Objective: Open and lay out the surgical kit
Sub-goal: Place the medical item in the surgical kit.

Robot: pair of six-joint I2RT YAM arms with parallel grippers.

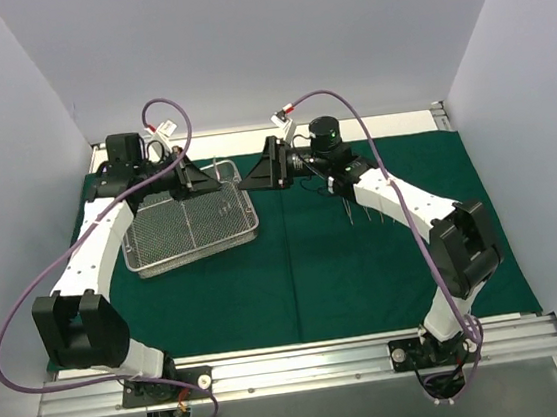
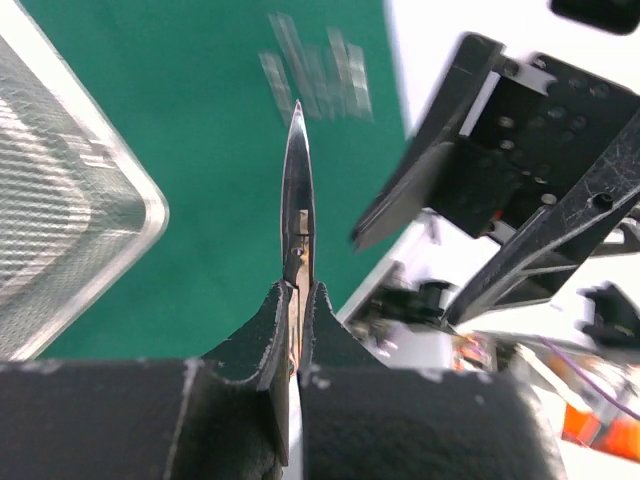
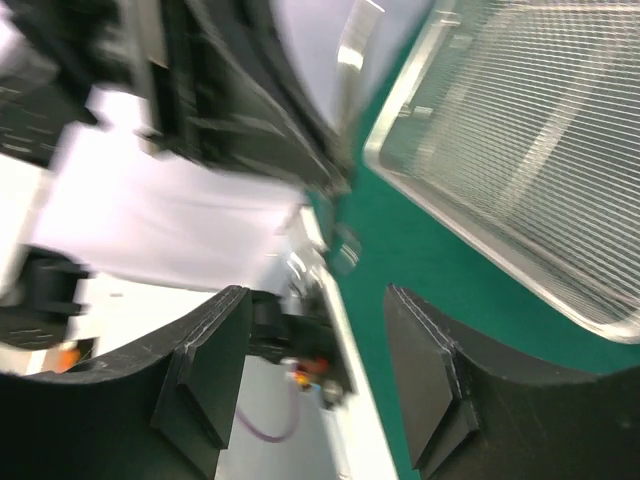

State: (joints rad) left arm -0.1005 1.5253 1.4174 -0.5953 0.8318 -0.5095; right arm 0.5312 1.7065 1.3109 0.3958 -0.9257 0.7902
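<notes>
The dark green cloth (image 1: 366,269) lies spread flat over the table. The silver wire-mesh tray (image 1: 153,258) sits on its left part. My left gripper (image 1: 211,181) hovers over the tray's far right corner. In the left wrist view it (image 2: 298,300) is shut on a slim pointed steel instrument (image 2: 297,180), held above the cloth (image 2: 220,150). My right gripper (image 1: 255,176) is open and empty, just right of the left one and facing it. In the right wrist view it (image 3: 320,370) is over the cloth's far edge beside the tray (image 3: 520,130).
A few slim steel instruments (image 1: 346,211) lie on the cloth under my right forearm. The white back wall is close behind both grippers. Purple cables (image 1: 161,106) loop over the arms. The cloth ends at a metal rail (image 1: 306,361) near the bases.
</notes>
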